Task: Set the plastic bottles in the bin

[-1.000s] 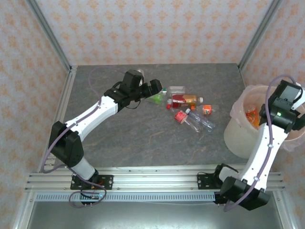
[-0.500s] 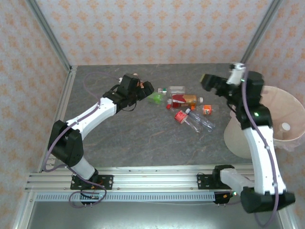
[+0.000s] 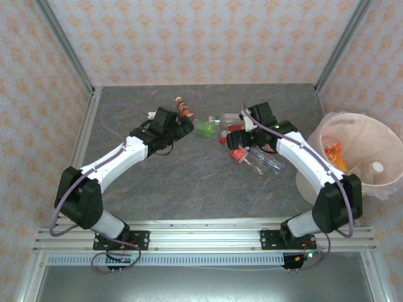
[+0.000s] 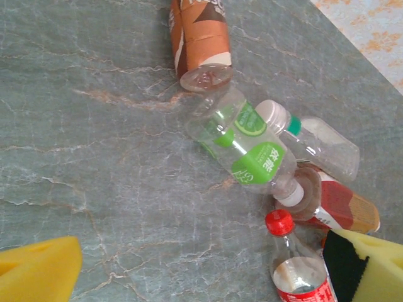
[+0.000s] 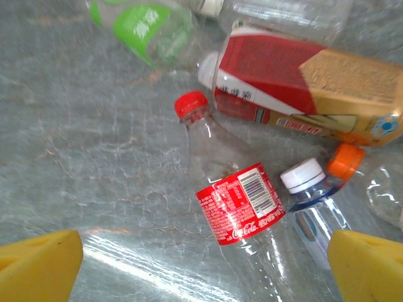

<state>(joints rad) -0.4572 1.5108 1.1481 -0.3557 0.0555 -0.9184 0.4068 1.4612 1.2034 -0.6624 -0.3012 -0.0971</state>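
Observation:
Several plastic bottles [image 3: 252,141] lie in a loose pile at the middle back of the table. My right gripper [image 3: 238,128] hangs open over the middle of the pile. Between its yellow pads [image 5: 39,264] lies a clear bottle with a red label [image 5: 239,204] and red cap, not gripped. My left gripper [image 3: 184,126] stands open just left of the pile, over bare table. A green-labelled bottle [image 4: 247,146] and a brown-labelled one [image 4: 198,31] lie ahead of it. The bin [image 3: 371,135] stands at the right edge with bottles inside.
A red-and-amber labelled bottle [image 5: 302,88] and a blue-tinted bottle with a white cap [image 5: 308,182] crowd the red-labelled one. Metal frame posts and patterned walls close in the table's back and sides. Bare grey tabletop [image 3: 189,182] stretches in front of the pile.
My right arm has swung left from above the bin to the bottle pile. My left gripper has drawn back a little to the left, uncovering the brown-labelled bottle.

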